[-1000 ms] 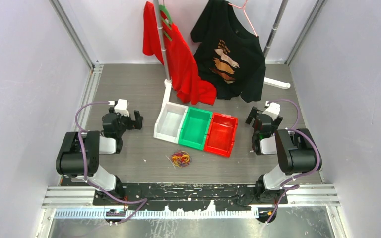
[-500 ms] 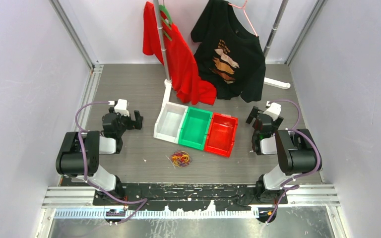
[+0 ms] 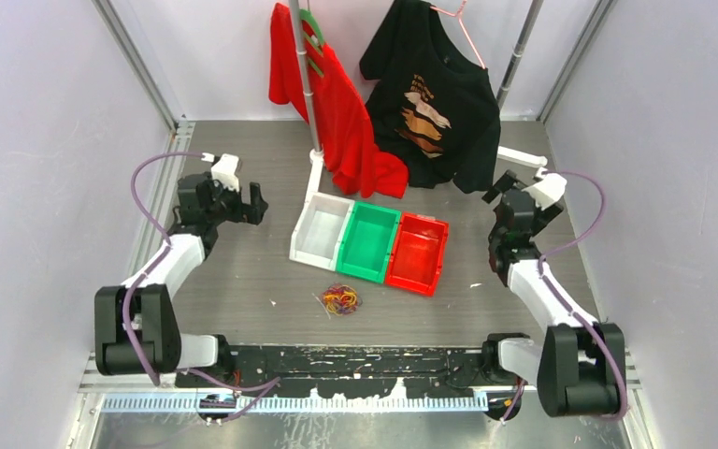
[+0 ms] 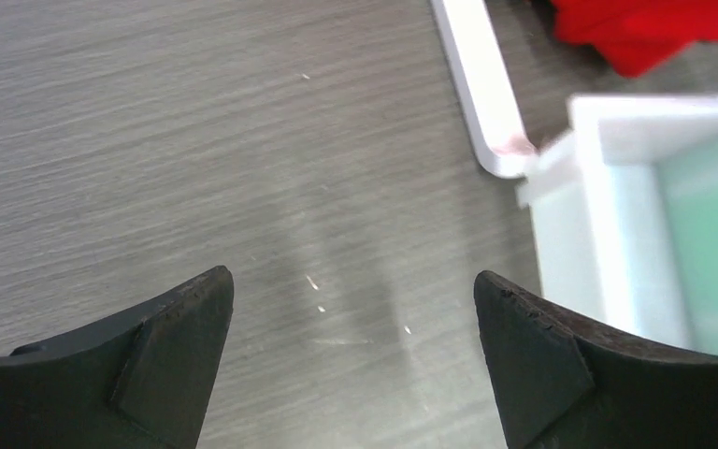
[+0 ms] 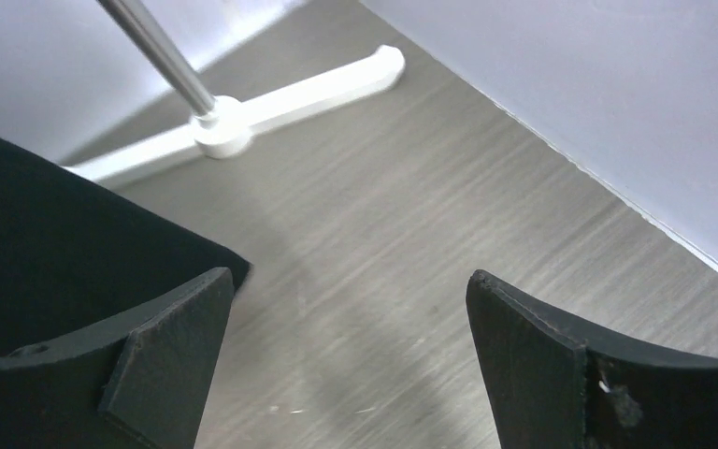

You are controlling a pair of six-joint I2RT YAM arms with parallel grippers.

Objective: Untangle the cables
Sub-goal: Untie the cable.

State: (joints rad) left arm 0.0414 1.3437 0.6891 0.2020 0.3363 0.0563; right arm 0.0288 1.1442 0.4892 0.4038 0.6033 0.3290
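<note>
Now the small knot of thin red, yellow and purple cables (image 3: 341, 299) lies on the grey table just in front of the bins, well apart from the left gripper (image 4: 351, 292) and right gripper (image 5: 348, 285), jaws released.

Cables (image 3: 341, 299) lie tangled (near bins (image 3: 370, 241)).

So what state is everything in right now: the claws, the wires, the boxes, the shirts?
left claw, open, holding nothing
right claw, open, holding nothing
cables, tangled in one heap on the table
white bin, empty
green bin, empty
red bin, empty
red shirt, hanging on a hanger
black shirt, hanging on a hanger
</note>
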